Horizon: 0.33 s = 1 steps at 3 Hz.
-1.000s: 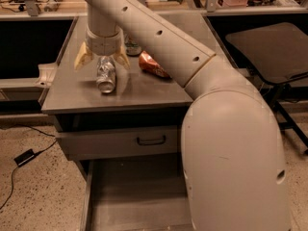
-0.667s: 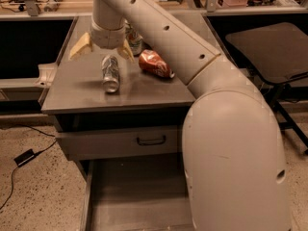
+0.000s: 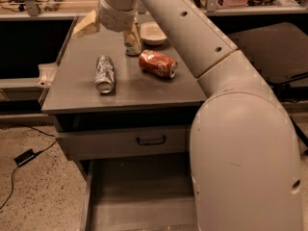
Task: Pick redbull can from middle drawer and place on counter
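Note:
The redbull can [image 3: 105, 73] is a slim silver can lying on its side on the grey counter [image 3: 159, 91], left of centre. My gripper [image 3: 109, 32] is open and empty, raised just above and behind the can, not touching it. One tan finger [image 3: 86, 25] points left and the other finger [image 3: 133, 38] points down right. The middle drawer [image 3: 144, 201] stands pulled open below, and the part of its grey floor that shows is bare. My big white arm covers its right part.
A red cola can [image 3: 158, 63] lies on its side right of the redbull can. A white bowl [image 3: 152, 32] sits at the counter's back. A closed drawer front with a dark loop handle [image 3: 151, 140] is above the open drawer. A cable [image 3: 24, 157] lies on the floor at left.
My gripper was around the redbull can a second ago. It has lifted up and back. The can now lies free on the counter.

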Motion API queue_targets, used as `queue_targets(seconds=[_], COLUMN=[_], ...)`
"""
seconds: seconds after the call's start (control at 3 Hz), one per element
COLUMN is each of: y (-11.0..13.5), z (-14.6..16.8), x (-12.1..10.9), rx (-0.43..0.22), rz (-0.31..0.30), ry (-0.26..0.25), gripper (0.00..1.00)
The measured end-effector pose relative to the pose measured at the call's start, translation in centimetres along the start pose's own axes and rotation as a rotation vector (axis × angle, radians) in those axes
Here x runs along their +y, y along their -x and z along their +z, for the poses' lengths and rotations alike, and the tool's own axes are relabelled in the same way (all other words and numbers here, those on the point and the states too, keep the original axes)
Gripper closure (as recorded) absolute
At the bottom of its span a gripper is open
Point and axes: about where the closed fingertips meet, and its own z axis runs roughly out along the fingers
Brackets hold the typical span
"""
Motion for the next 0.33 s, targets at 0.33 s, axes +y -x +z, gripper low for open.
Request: queue_targets(seconds=[0.33], y=[-0.05], z=[-0.04], x=[-0.04], rx=[0.0], rz=[0.001], ry=[0.001], gripper=[0.0])
